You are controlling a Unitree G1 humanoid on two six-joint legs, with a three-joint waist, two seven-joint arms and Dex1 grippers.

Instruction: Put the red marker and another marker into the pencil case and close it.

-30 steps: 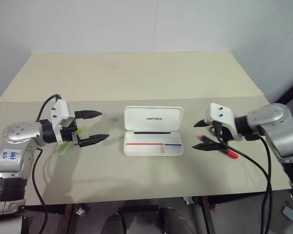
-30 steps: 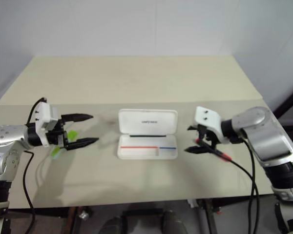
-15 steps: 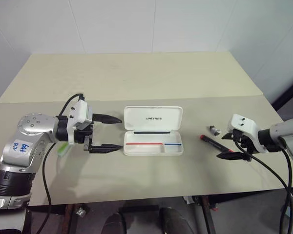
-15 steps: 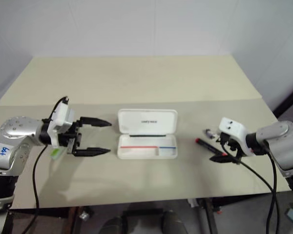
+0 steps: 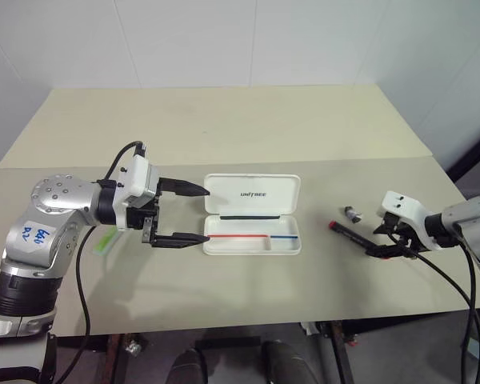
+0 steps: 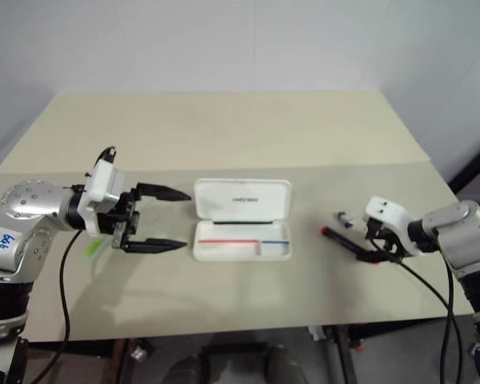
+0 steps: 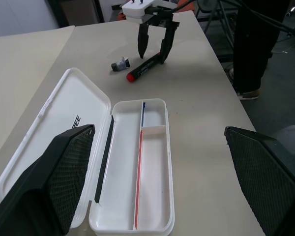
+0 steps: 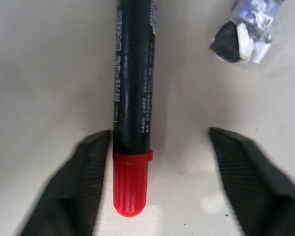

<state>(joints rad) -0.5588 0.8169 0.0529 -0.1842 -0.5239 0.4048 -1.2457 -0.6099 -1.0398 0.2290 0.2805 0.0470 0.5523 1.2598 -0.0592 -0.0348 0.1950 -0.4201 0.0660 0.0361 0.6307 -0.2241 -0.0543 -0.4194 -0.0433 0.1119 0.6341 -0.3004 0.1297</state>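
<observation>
surface: beige table (image 5: 224, 120), a seam crossing its top from side to side | wall: plain white panels (image 5: 184, 40) behind the far edge, faint vertical joints | right: dark gap (image 5: 476, 156) beside the table's corner | below near edge: dark floor (image 5: 232, 352) and table legs | light: even, soft shadows

The pencil case (image 5: 252, 214) lies open at the middle of the table, a white hard case with rounded corners, its lid folded flat away from the robot with a small dark logo on it, and a thin red-and-blue line running along the tray. The red marker (image 5: 350, 233), slim with a black barrel and bright red ends, lies flat on the table to the right of the case, well apart from it. The other marker (image 5: 105, 243), a short light-green highlighter, lies flat to the left of the case, largely hidden.
</observation>
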